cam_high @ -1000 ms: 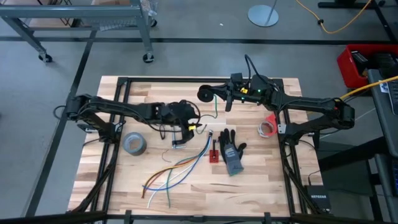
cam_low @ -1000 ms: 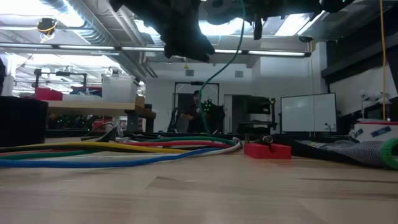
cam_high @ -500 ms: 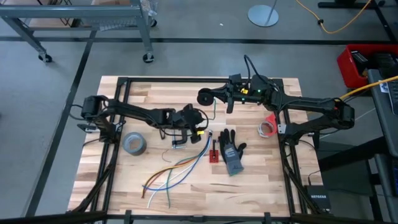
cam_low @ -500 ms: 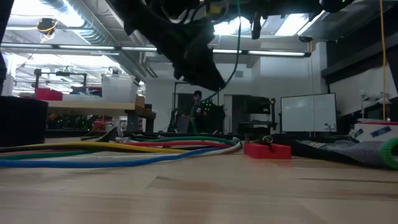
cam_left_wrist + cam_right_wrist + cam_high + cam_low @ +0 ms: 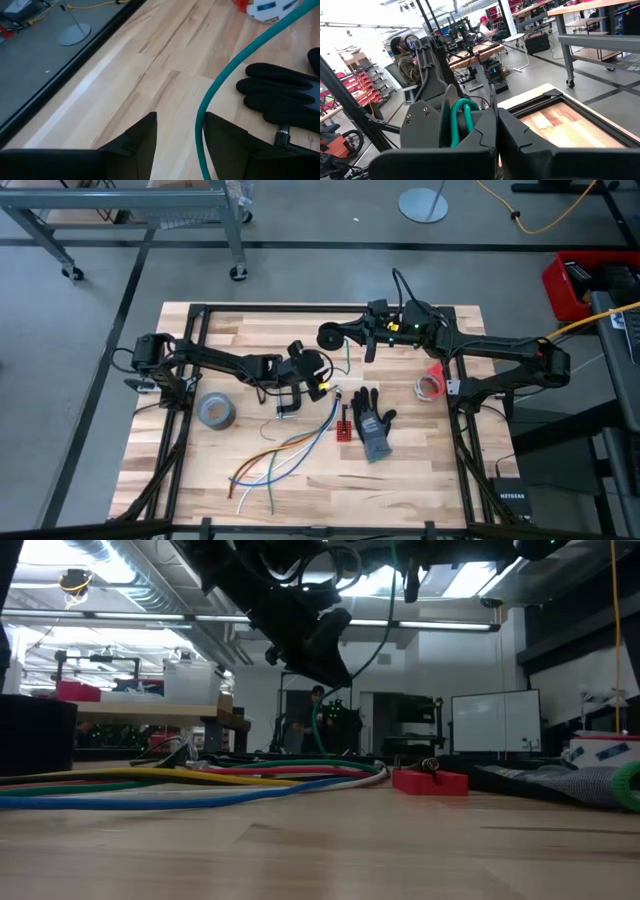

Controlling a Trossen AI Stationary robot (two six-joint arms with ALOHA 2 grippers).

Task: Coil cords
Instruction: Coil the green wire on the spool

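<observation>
A green cord (image 5: pixel 346 352) hangs from my right gripper (image 5: pixel 340 336) over the table's far middle and runs down toward the table (image 5: pixel 345 665). A loop of it (image 5: pixel 462 112) shows beside the shut fingers. A dark round ring (image 5: pixel 327 335) sits at that gripper's tip; I cannot tell whether it is wound cord. My left gripper (image 5: pixel 324 378) is open above the table's middle, and the cord (image 5: pixel 200 130) passes between its fingers, close to one of them. I cannot tell whether they touch. My right gripper is shut on the green cord's upper end (image 5: pixel 465 107), with its fingers level and pointing toward the table's left. The fingers hide the exact place of contact. The cord hangs slack below the gripper, down toward the table.
A black and grey glove (image 5: pixel 373 423) and a small red piece (image 5: pixel 345 426) lie right of the middle. A grey tape roll (image 5: pixel 216 411) lies at the left and a white and red roll (image 5: pixel 431 386) at the right. Loose coloured wires (image 5: pixel 285 452) spread toward the near edge.
My left gripper has gone toward the table's right edge and down, up to the hanging green cord, and has turned a little. My right gripper and the cord's upper end have stayed where they were.
</observation>
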